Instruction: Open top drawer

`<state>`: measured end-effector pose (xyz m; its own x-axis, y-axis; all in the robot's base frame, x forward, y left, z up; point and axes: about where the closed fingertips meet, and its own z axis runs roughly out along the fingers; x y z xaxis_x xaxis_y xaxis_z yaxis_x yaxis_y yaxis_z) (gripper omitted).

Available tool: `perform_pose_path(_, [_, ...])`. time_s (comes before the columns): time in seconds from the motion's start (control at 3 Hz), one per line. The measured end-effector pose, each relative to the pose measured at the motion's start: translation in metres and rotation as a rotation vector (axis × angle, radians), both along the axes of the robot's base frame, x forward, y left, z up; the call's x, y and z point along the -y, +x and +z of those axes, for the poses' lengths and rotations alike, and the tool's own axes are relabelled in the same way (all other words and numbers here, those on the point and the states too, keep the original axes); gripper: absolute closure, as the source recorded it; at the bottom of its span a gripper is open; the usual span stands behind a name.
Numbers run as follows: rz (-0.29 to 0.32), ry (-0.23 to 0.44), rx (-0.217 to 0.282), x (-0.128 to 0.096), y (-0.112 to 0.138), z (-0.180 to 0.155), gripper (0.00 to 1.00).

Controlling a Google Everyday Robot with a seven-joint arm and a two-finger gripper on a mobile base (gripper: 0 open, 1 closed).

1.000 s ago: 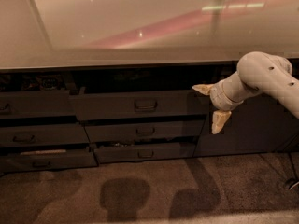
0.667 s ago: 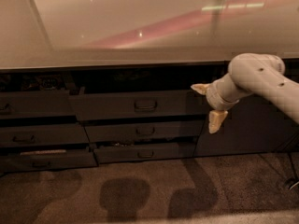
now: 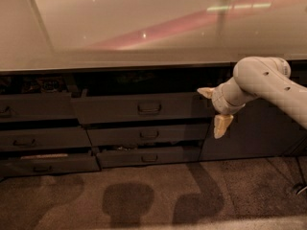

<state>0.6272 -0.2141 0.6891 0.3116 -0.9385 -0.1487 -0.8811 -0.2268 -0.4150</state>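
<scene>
Your hand (image 3: 209,113) sits at about 3 o'clock from the middle of the view, at the right end of the top drawer (image 3: 110,110). Its 2 cream fingers (image 3: 221,126) are spread wide apart and grip nothing. 1 finger points toward 9 o'clock over the drawer's upper right corner, and the other hangs toward 6 o'clock just past the drawer's right edge. You cannot tell from this view whether either finger touches the front. The white arm (image 3: 268,80) reaches in from 3 o'clock.

The top drawer lies just under the pale worktop (image 3: 144,32), near the centre of the view. A dark gap shows above its flat front. Its small loop handle (image 3: 149,108) sits at 9 o'clock from your hand, well apart from the fingers.

Below it, at 6 o'clock, 2 shorter drawers (image 3: 120,136) are stacked, each with the same kind of handle. At 9 o'clock stands another column of 3 drawers (image 3: 43,107). A plain cabinet door (image 3: 254,133) is behind your hand, on the 3 o'clock side. On the carpet (image 3: 57,200) at 6 o'clock you see dark shadows (image 3: 127,200).
</scene>
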Motion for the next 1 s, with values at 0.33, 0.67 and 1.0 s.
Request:
perform_pose_path(0.33, [-0.029,-0.013,-0.029,0.008,0.022,-0.005,0.0])
perform_pose_path(0.67, [-0.076,-0.01,-0.088,0.024,0.057,-0.016,0.0])
perform_pose_path(1.0, [-0.105,0.001,-0.04,0.035,0.076,0.008,0.0])
